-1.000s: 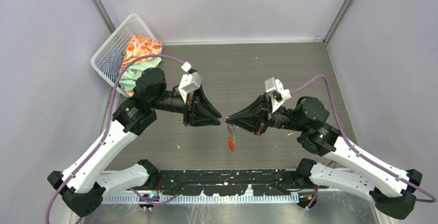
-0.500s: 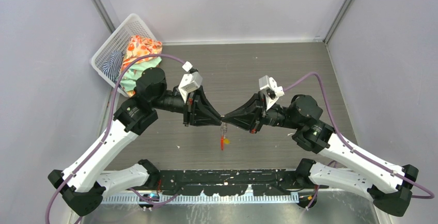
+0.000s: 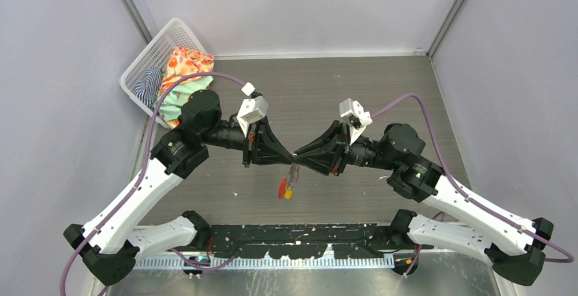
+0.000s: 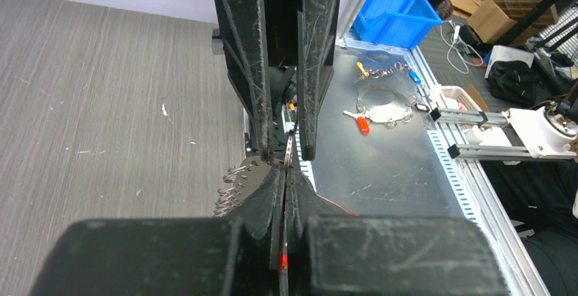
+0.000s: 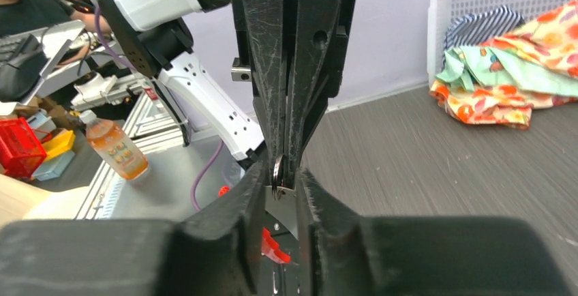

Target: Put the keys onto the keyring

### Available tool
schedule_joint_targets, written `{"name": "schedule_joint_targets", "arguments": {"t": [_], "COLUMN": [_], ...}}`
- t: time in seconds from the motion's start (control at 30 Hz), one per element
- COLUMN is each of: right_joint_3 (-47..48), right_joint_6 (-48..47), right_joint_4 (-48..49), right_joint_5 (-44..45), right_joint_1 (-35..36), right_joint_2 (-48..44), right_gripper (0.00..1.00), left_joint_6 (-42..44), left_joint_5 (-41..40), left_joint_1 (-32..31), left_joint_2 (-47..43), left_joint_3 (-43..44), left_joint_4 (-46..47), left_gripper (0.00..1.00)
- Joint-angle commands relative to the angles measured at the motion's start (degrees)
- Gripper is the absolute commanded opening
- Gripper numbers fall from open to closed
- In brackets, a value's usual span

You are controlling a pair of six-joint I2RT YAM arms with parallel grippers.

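Both grippers meet tip to tip above the middle of the table. My left gripper (image 3: 291, 157) is shut on the keyring (image 3: 294, 171), whose thin metal ring (image 4: 289, 151) shows edge-on between its closed jaws, with chain loops (image 4: 233, 185) bunched to the left. My right gripper (image 3: 298, 155) faces it with its jaws slightly apart; the ring (image 5: 277, 172) sits in the gap, touching neither finger that I can see. The red tag (image 3: 281, 188) and a yellow-headed key (image 3: 289, 194) dangle below. The red tag (image 5: 274, 247) also shows under the right fingers.
A white basket (image 3: 144, 56) with patterned cloths (image 3: 184, 67) stands at the back left. Past the table's near edge is a metal bench with a blue bin (image 4: 395, 8), other key bunches (image 4: 382, 101) and an orange bottle (image 5: 112, 147).
The right gripper has moved slightly closer to the left one. The left jaws have shut on the ring and the right jaws have parted. The hanging tag has swung left.
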Motion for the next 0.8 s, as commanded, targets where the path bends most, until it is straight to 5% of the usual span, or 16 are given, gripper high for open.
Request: {"name": "schedule_joint_targets", "arguments": {"t": [0.0, 0.23, 0.5, 0.77], "right_joint_3": [6.6, 20.72, 34.58, 39.41], "right_joint_6": [-4.73, -14.71, -24.17, -26.36], "right_joint_4": [-10.76, -34.09, -51.3, -54.55], "right_joint_5": [3.27, 4.17, -2.21, -5.35], "right_joint_1": [-0.15, -0.24, -0.26, -0.3], "right_joint_2": [-1.54, 3.18, 12.69, 17.3], "right_gripper": [0.33, 0.49, 0.47, 0.43], "left_joint_6": [3.25, 3.71, 5.53, 5.98], "left_joint_5": [-0.81, -0.42, 0.52, 0.41], "left_joint_1": [-0.16, -0.16, -0.16, -0.2], "left_joint_2": [-1.43, -1.23, -0.93, -0.74], "left_joint_3": [-0.11, 0.09, 0.49, 0.62], "left_joint_4": [-1.78, -2.69, -4.91, -5.27], "left_gripper": [0.01, 0.01, 0.0, 0.01]}}
